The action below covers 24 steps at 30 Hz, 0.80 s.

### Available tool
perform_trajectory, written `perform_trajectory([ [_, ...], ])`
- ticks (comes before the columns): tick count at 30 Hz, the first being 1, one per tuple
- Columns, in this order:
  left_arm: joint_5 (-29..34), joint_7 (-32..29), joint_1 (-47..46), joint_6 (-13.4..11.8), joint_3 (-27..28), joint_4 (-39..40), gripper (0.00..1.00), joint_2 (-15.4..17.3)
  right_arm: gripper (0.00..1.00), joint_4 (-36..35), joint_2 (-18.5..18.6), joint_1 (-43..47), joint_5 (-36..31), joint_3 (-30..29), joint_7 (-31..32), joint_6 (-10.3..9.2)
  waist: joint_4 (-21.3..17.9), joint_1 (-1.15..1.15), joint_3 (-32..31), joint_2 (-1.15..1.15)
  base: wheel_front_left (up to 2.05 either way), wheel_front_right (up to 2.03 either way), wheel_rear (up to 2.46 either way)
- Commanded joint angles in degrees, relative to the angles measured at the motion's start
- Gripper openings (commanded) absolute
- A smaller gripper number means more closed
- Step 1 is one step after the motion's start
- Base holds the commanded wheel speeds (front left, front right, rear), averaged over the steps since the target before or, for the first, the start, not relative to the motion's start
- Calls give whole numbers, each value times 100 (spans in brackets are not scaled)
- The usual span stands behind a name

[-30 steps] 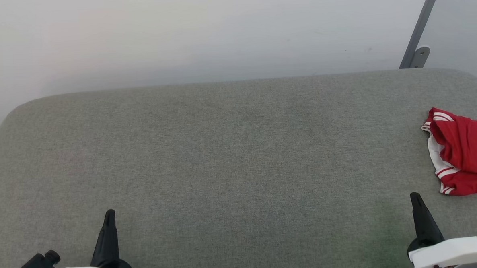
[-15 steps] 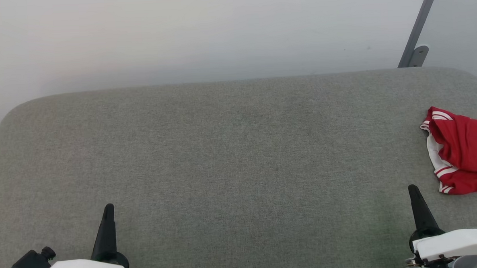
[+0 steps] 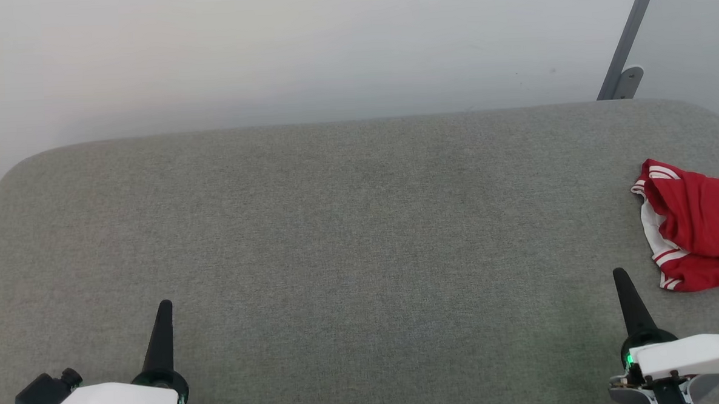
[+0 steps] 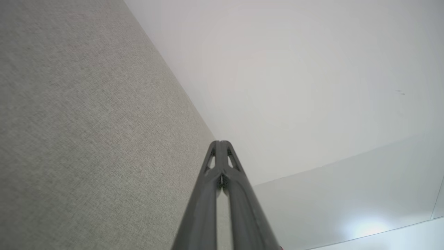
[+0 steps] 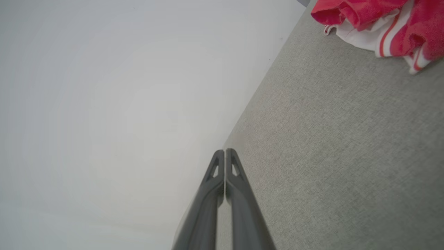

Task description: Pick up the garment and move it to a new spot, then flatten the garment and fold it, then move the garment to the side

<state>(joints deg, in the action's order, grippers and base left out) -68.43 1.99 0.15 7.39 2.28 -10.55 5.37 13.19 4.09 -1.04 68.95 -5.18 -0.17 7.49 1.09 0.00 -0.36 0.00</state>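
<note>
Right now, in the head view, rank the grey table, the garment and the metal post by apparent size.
1. grey table, by far the largest.
2. garment, though the right edge cuts it off.
3. metal post, thin and farther back.

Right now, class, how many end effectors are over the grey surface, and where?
2. The left end effector is at the lower left; the right end effector is at the lower right, near the red garment.

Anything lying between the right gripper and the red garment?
Nothing. In the head view, bare grey upholstery runs from the right gripper to the garment; the right wrist view agrees.
</note>
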Motion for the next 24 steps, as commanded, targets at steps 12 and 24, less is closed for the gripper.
perform_trajectory([
  [12, -699, -191, -282, 11, 81, -61, 0, -18, 0, -6, -32, -233, 645, -46, 189, 1, -23, 0, 11, 0, 0, 0, 0],
  [24, -1324, -360, -404, 13, 137, -156, 0, -52, 0, 26, -67, -339, 1211, -81, 362, 0, -48, 0, 24, 0, 0, 0, 0],
])
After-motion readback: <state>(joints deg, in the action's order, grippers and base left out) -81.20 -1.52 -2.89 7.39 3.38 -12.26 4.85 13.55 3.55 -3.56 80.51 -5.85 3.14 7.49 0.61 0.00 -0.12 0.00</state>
